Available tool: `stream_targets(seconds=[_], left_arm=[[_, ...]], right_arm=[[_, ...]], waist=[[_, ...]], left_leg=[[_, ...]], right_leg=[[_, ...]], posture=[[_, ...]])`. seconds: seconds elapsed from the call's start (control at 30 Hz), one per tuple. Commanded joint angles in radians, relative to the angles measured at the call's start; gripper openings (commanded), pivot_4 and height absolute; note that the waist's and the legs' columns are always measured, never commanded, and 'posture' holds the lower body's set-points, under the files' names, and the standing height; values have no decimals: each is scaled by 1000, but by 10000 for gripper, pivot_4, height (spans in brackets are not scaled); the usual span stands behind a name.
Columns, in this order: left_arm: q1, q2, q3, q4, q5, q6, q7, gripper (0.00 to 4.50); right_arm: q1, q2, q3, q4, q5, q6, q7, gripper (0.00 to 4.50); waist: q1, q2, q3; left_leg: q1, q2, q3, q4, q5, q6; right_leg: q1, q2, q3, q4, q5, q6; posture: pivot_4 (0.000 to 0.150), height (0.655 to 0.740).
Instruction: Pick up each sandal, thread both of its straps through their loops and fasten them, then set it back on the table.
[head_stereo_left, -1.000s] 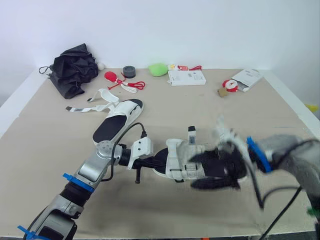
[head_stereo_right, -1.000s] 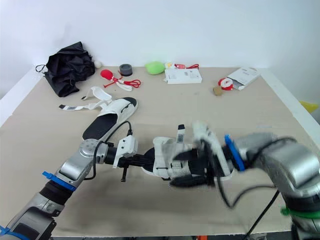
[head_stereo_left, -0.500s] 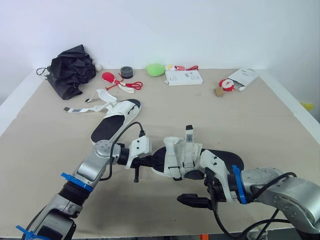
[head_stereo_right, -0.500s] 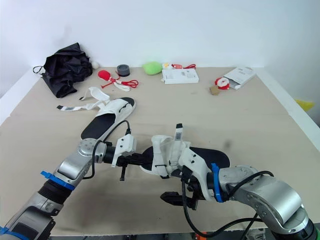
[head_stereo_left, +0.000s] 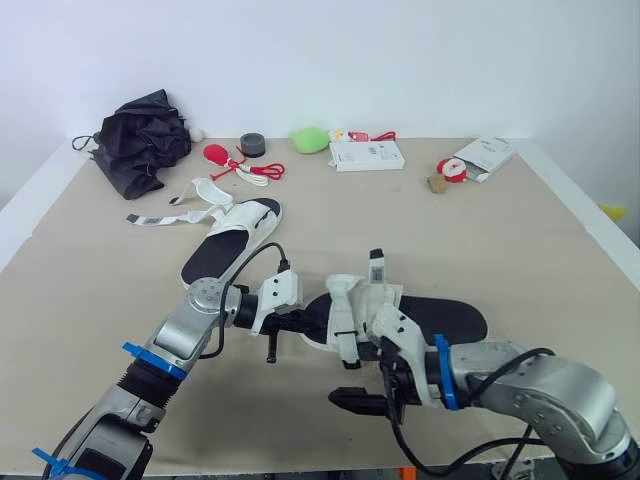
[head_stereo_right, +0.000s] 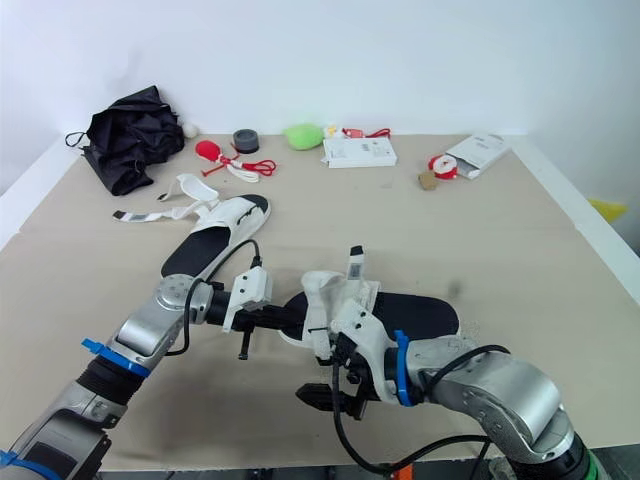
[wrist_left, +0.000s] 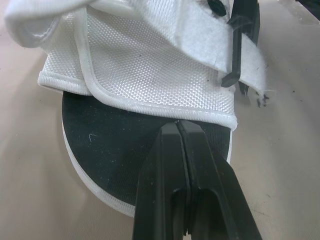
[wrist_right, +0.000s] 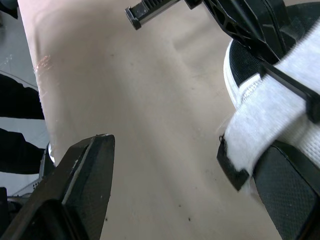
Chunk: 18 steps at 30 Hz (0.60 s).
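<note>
Leftward along the near table (head_stereo_left: 560, 250) edge has slid my right gripper (wrist_right: 167, 155), spread wide beside the sandal (head_stereo_left: 450, 318) strap (wrist_right: 270, 120), lower centre; left gripper (wrist_left: 178, 125), closed, touches its toe. Bare tabletop lies right.

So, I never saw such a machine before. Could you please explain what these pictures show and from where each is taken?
It is a humanoid robot with two arms. Two pictures come from its head camera, looking down on a table; two from cameras on its wrists. On it lie a near sandal, a far sandal, a black bundle and a white box. The left gripper is shut, its tip over the near sandal's black sole. The right gripper is open beside that sandal's white strap.
</note>
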Motion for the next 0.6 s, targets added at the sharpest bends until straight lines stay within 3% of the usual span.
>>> stream_targets(seconds=[0.03, 0.33, 0.47, 0.6], left_arm=[[46, 43, -43, 57, 66, 49, 0, 0], [36, 50, -46, 58, 67, 52, -11, 0], [33, 48, -46, 60, 67, 51, -11, 0], [40, 50, -45, 50, 65, 56, -8, 0]], right_arm=[[-2, -29, -42, 2, -4, -11, -1, 43937], [44, 7, -43, 20, 12, -36, -22, 43937], [24, 27, -35, 60, -11, -38, -45, 26933], [18, 35, -30, 73, -6, -45, -37, 6369]], waist=[[0, 0, 0], [0, 0, 0], [0, 0, 0], [0, 0, 0]], left_leg=[[0, 0, 0, 0, 0, 0], [0, 1, 0, -1, -1, -1], [0, 1, -1, -1, -1, -1], [0, 1, 0, -1, -1, -1]], right_leg=[[0, 0, 0, 0, 0, 0], [0, 1, -1, 0, 1, 1], [0, 2, -1, 0, 1, 2], [0, 2, -1, 0, 1, 1]], posture=[[1500, 7400], [1500, 7400], [1500, 7400], [1500, 7400]])
